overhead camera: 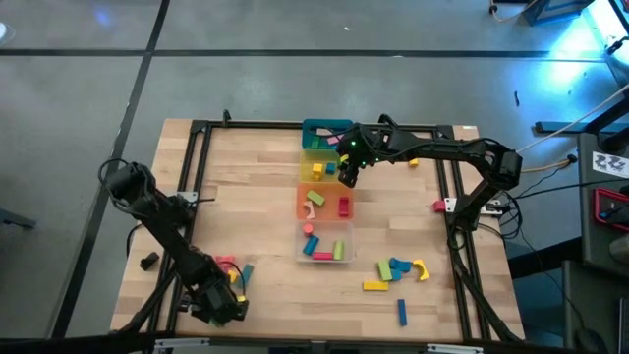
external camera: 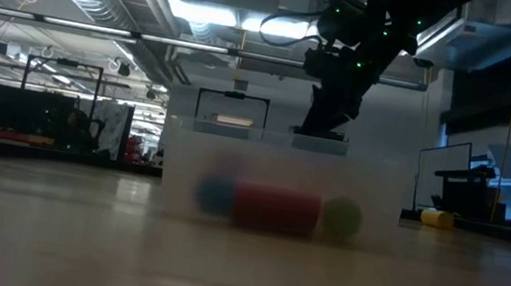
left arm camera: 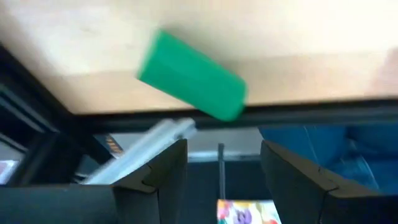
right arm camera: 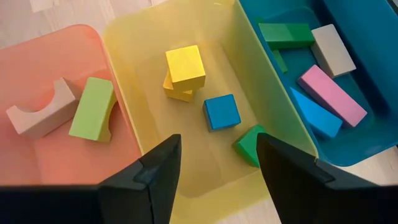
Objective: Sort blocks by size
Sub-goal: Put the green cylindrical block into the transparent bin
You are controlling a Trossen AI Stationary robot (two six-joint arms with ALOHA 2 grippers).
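A green block (left arm camera: 193, 74) lies flat on the wooden table close to its near edge. My left gripper (left arm camera: 224, 149) stands open just short of it, at the table's near left (overhead camera: 224, 307), with nothing between its fingers. My right gripper (right arm camera: 219, 142) hangs open over the yellow bin (right arm camera: 140, 68), (overhead camera: 316, 162), which holds two stacked yellow cubes (right arm camera: 185, 65), a blue cube (right arm camera: 222, 112) and a green block (right arm camera: 249, 146). More blocks lie in the teal bin (right arm camera: 367, 143) and the orange bin (right arm camera: 37, 62).
Four bins stand in a row down the table's middle; the clear bin (overhead camera: 326, 241) is nearest and holds a red cylinder (external camera: 274, 209). Loose blocks lie at the near right (overhead camera: 393, 273) and beside the left arm (overhead camera: 234, 267). A black frame rail (left arm camera: 311, 115) runs along the near edge.
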